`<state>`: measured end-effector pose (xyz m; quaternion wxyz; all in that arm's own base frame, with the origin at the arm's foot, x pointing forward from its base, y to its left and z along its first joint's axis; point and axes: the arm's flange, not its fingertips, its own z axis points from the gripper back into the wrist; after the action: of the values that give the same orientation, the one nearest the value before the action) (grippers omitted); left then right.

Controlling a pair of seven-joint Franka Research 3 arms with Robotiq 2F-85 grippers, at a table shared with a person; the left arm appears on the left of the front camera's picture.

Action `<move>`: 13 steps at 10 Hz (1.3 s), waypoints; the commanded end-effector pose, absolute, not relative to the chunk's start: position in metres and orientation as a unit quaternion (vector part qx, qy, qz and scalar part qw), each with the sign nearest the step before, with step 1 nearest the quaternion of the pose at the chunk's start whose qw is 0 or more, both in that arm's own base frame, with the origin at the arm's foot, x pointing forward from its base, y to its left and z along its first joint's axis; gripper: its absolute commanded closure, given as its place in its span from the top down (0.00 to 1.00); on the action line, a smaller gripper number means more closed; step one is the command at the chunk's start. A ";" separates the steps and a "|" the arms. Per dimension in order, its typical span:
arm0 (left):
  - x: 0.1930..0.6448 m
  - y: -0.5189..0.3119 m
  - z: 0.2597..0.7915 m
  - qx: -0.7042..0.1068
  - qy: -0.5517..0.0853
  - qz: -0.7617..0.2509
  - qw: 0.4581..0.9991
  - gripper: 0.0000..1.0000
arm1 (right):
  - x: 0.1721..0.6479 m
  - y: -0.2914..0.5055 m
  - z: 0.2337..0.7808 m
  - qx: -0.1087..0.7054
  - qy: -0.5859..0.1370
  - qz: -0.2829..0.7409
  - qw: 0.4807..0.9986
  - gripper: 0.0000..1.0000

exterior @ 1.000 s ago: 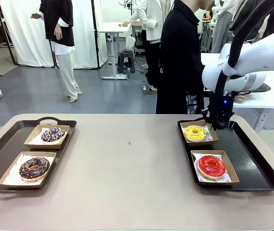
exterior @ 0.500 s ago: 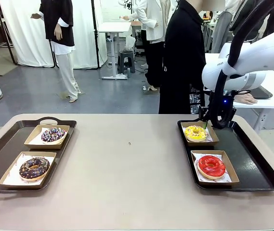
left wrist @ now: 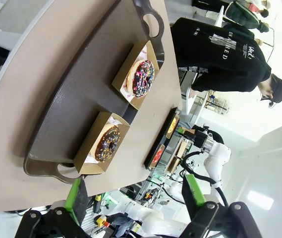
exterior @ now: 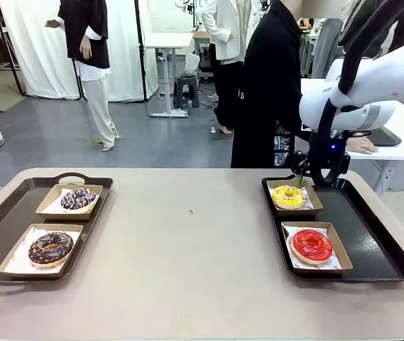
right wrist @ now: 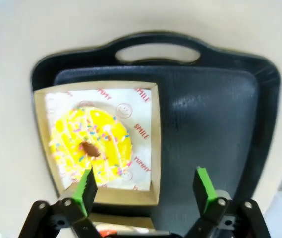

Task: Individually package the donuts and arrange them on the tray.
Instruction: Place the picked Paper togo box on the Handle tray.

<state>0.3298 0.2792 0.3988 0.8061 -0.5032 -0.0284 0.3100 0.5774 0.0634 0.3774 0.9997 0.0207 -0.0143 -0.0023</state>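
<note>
- The table (exterior: 194, 241) is a tan slab with rounded corners, bare through the middle; beyond it lies grey floor, white curtains and other desks, with a person in black (exterior: 269, 92) standing at about 1 o'clock from the table's centre.
- Two dark trays flank the middle: the left tray (exterior: 3, 220) at 9 o'clock and the right tray (exterior: 372, 234) at 3 o'clock (each with loop handles), which looks like a deliberate split of two donuts per side.
- The right arm (exterior: 372, 85) reaches in from 2 o'clock, its right gripper (exterior: 320, 177) hanging just above the right tray's far end, jaws spread wide with nothing between them; I judge this a release pose after setting a box down.
- The left gripper (left wrist: 136, 196) hovers high off the table's left end, fingers wide apart and empty, seemingly parked clear of the work.
- Each donut sits in its own open cardboard box (right wrist: 98, 144) on printed paper, so the packaging looks done.
- The yellow donut (exterior: 287, 194) is at the right tray's far-left corner, the red donut (exterior: 312, 244) near it at 6 o'clock.
- On the left tray, the purple donut (exterior: 79, 199) sits far and the brown donut (exterior: 50, 248) near; all four look arranged.
</note>
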 end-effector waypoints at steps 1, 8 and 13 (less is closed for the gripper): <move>0.326 0.278 0.400 -0.507 -0.031 0.309 0.804 1.00 | 0.539 0.042 0.397 0.117 -0.014 -0.002 0.993 1.00; 0.326 0.278 0.400 -0.507 -0.031 0.309 0.804 1.00 | 0.409 -0.169 0.406 0.512 -0.116 -0.096 0.846 1.00; 0.326 0.278 0.400 -0.507 -0.031 0.309 0.804 1.00 | 0.408 -0.240 0.346 0.570 -0.068 -0.078 0.815 1.00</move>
<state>0.3297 0.2793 0.3986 0.8061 -0.5031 -0.0283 0.3103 0.3948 -0.2294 0.3414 0.8220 0.5584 -0.0672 -0.0898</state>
